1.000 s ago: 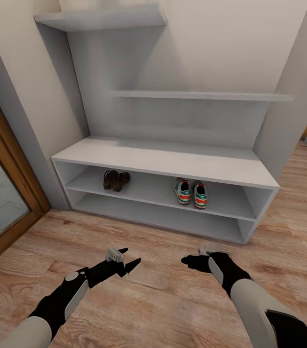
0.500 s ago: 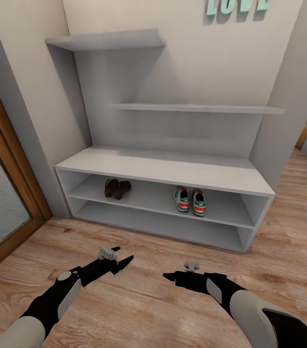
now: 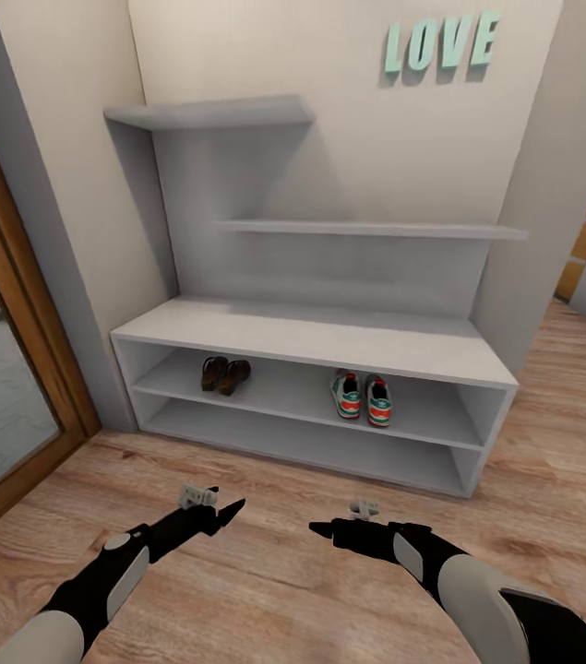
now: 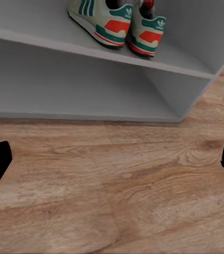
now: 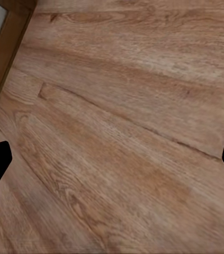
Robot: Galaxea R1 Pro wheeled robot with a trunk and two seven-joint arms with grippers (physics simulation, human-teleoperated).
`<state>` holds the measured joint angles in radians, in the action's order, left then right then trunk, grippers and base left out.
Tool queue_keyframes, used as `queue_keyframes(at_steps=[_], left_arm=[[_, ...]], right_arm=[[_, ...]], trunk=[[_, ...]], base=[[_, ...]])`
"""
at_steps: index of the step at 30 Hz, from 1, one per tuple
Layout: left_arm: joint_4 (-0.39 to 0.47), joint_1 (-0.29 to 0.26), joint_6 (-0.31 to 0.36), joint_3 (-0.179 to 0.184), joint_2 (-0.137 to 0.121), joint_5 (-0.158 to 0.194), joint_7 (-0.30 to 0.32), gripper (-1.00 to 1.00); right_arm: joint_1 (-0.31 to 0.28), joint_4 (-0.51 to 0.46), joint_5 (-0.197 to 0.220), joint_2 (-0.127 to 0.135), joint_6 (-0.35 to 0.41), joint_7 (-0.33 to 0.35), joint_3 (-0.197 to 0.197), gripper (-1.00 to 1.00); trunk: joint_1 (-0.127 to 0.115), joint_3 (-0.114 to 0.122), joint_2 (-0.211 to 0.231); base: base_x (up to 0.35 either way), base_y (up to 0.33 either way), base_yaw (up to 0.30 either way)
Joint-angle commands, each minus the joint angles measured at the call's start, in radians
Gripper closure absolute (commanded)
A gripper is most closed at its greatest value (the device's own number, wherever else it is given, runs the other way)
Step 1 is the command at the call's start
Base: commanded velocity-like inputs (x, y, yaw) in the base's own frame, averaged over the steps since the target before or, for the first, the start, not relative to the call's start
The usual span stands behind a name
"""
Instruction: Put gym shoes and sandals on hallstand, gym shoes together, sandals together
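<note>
Gym shoes (image 3: 363, 397): side by side on hallstand (image 3: 311, 334) upper shelf, ahead of you.
Sandals (image 3: 224, 373): same shelf, paired.
Left gripper (image 3: 221, 513), right gripper (image 3: 328, 530): fingers spread, empty.

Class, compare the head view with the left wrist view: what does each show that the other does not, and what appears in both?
Head view alone: the two sandals side by side on the upper open shelf, the stepped wall shelves, the LOVE lettering, and both arms with the left hand and right hand held over the corridor floor.

Left wrist view alone: a close look at the sneakers' heels.

Both: the two gym shoes together on the hallstand, and the wood floor.
</note>
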<state>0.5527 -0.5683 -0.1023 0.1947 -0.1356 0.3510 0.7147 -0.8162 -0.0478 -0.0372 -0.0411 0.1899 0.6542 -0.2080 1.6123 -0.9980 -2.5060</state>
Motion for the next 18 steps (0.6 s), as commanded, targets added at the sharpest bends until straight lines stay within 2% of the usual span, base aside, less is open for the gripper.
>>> queue_keyframes(at_steps=[1, 11, 18], left_arm=[[-0.009, -0.001, -0.008, 0.008, -0.001, 0.005, -0.011, -1.0], [-0.05, -0.001, -0.011, 0.009, 0.003, 0.005, -0.03, -1.0], [-0.052, -0.001, -0.011, 0.009, 0.018, 0.005, -0.03, -1.0]], right_arm=[[0.0, -0.002, -0.004, 0.0, 0.01, 0.002, -0.008, -1.0], [0.0, 0.001, -0.004, -0.002, 0.009, 0.001, -0.007, -1.0], [0.0, 0.003, -0.003, -0.002, 0.009, 0.001, -0.007, -1.0]], trunk=[[-0.001, 0.003, 0.0], [-0.005, 0.042, 0.002], [-0.008, 0.069, 0.004]], base=[[0.0, 0.0, 0.0], [0.0, 0.0, 0.0], [0.0, 0.0, 0.0]])
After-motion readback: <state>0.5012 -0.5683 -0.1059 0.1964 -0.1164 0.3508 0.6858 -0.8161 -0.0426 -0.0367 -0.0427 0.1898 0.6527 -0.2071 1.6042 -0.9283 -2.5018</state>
